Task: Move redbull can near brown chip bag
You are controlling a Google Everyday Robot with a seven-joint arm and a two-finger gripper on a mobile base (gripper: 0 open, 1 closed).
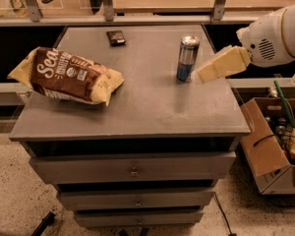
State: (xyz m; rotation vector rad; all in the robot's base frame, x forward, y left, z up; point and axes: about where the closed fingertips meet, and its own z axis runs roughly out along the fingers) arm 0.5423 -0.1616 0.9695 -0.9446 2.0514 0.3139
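Observation:
The redbull can [188,58] stands upright on the grey cabinet top [137,107], right of centre toward the back. The brown chip bag [66,75] lies on its side at the left of the top, with white "Sea" lettering and pale yellow ends. My gripper [206,73] comes in from the right on a white arm [275,33]. Its pale yellow tip is just to the right of the can, level with its lower half. The can stands free on the top.
A small flat dark rectangular object [116,37] lies at the back of the top. An open cardboard box [275,146] with clutter stands on the floor to the right. Drawers [132,171] are below the top. A railing [137,14] runs behind.

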